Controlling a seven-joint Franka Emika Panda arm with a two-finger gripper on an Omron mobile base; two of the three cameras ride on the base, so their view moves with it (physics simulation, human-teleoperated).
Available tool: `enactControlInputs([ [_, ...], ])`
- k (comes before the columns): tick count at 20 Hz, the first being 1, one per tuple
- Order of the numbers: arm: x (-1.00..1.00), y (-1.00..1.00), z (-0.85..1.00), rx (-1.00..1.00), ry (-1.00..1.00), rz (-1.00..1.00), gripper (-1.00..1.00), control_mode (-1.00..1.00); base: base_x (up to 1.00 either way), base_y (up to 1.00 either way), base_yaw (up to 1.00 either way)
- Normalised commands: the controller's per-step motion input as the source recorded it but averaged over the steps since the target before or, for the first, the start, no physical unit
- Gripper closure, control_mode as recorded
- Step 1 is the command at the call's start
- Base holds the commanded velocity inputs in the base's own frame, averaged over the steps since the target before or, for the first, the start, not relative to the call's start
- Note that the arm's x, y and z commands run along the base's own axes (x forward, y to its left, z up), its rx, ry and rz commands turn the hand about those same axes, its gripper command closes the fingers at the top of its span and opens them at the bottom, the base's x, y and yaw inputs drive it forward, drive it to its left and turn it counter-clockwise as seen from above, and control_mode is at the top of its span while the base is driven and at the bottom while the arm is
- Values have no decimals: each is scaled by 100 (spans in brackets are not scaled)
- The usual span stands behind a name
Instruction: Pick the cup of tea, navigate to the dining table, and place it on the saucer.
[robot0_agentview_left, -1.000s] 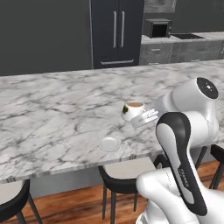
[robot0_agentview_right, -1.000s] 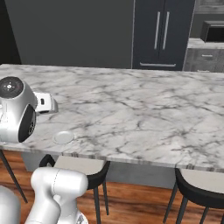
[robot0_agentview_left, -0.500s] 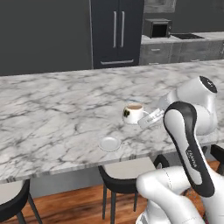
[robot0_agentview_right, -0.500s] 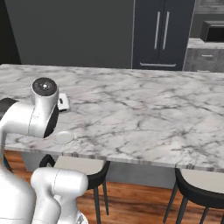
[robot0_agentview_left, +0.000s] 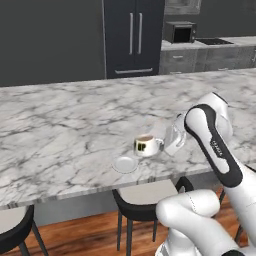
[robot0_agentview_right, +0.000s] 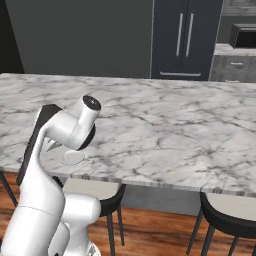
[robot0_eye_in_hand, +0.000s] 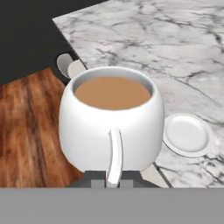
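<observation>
The cup of tea (robot0_agentview_left: 145, 145) is a small white cup with brown liquid and a dark mark on its side. It hangs just above the dining table (robot0_agentview_left: 60, 125), whose top is white marble. My gripper (robot0_agentview_left: 161, 145) is shut on its handle from the right. The saucer (robot0_agentview_left: 125, 163) lies bare on the marble near the front edge, just left of and in front of the cup. In the hand view the cup of tea (robot0_eye_in_hand: 111, 127) is close up, its handle running down to my gripper (robot0_eye_in_hand: 112, 181), and the saucer (robot0_eye_in_hand: 188, 134) lies to its right. My arm hides the cup in the right base view, beside the saucer (robot0_agentview_right: 73, 158).
Black stools (robot0_agentview_left: 145, 192) (robot0_agentview_right: 227, 215) stand under the table's front edge over a wooden floor. A dark fridge (robot0_agentview_left: 132, 37) and a counter with a microwave (robot0_agentview_left: 180, 31) stand far behind. The marble (robot0_agentview_right: 165, 125) stretches wide to both sides.
The arm has swung forward and carried the cup down and a little left, from over mid-table to just beside the saucer. Saucer and table have not shifted.
</observation>
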Motion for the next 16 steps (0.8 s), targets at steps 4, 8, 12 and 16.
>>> enactControlInputs([
  [4,57,-3,-55,0,6,31,100,-100,0,0,0],
  [8,45,6,-53,0,0,18,100,-100,0,0,0],
  [12,55,16,-46,0,-2,10,100,-100,0,0,0],
  [16,57,18,-57,0,0,2,100,-100,0,0,0],
])
